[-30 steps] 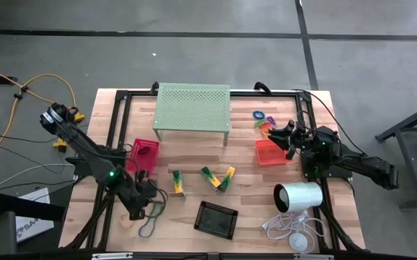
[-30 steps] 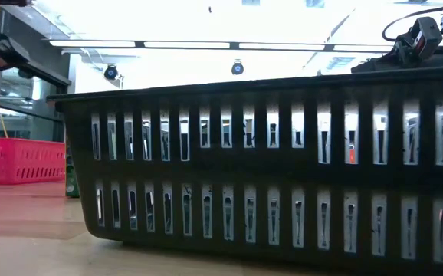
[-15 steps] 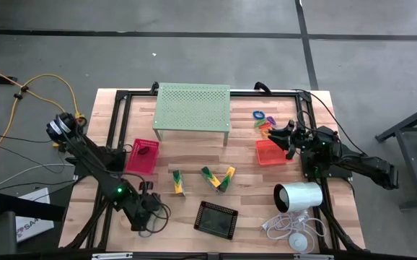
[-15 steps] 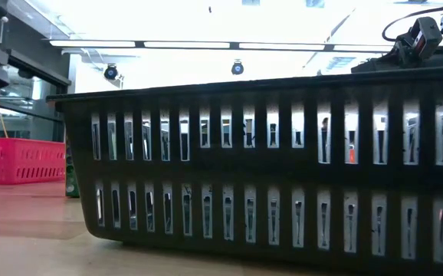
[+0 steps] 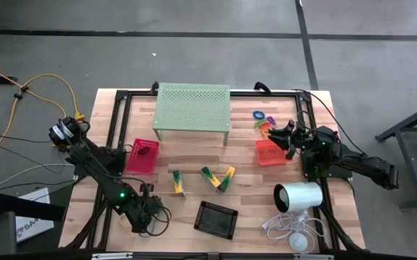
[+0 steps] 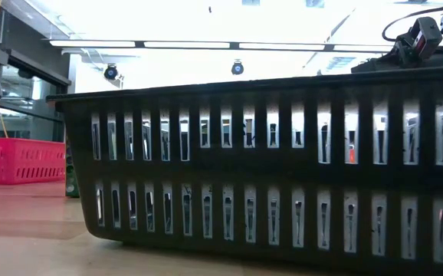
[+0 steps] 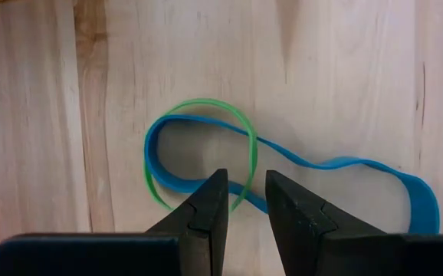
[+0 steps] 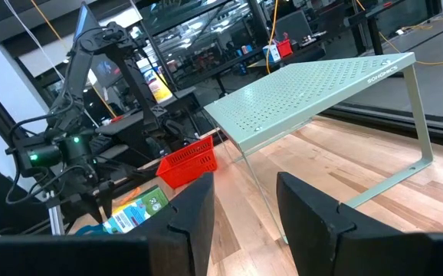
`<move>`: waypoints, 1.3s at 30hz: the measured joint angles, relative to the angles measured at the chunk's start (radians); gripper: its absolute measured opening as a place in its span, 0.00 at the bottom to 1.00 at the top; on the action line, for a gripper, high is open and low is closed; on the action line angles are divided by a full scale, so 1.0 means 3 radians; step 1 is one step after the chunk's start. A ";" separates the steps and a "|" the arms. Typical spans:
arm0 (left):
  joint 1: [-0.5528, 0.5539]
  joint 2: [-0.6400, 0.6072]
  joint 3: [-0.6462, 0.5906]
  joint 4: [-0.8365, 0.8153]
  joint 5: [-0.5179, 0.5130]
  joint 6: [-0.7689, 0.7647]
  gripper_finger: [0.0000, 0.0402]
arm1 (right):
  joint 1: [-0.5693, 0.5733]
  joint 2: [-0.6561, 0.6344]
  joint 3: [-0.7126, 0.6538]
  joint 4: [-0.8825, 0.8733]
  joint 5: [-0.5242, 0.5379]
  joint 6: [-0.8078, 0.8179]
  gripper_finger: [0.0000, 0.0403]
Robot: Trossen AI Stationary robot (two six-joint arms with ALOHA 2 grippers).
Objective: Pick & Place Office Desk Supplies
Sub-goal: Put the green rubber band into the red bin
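High view: left gripper [image 5: 149,219] is low at the table's front-left, over rubber-band loops [image 5: 153,224]; right gripper [image 5: 286,135] hangs over the orange tray [image 5: 270,152], w/ small rings [image 5: 260,118] just behind it. Low view: black tray [image 6: 267,165] fills the front, pink-red tray [image 6: 18,160] far left. Left wrist view: fingers a bit apart, tips at the green loop [image 7: 241,126] crossing a blue loop [image 7: 336,164], nothing pinched. Right wrist view: fingers spread, empty; green stand [image 8: 313,88] ahead.
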 joint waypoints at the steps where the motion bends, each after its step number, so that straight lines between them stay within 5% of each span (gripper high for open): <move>1: 0.0000 0.0014 0.0000 0.0008 -0.0002 0.0001 0.21 | -0.0001 0.0000 0.0000 0.0001 0.0000 0.0001 0.32; 14: 0.0000 0.0085 0.0000 0.0068 -0.0005 0.0001 0.21 | 0.0000 -0.0001 0.0001 0.0001 0.0000 0.0001 0.32; 26: 0.0000 0.0085 0.0000 0.0063 -0.0001 0.0001 0.01 | 0.0000 0.0000 0.0000 0.0000 0.0000 0.0001 0.32; 39: 0.0000 -0.0022 0.0000 0.0057 -0.0035 0.0003 0.00 | 0.0000 0.0000 0.0001 0.0000 0.0000 0.0000 0.32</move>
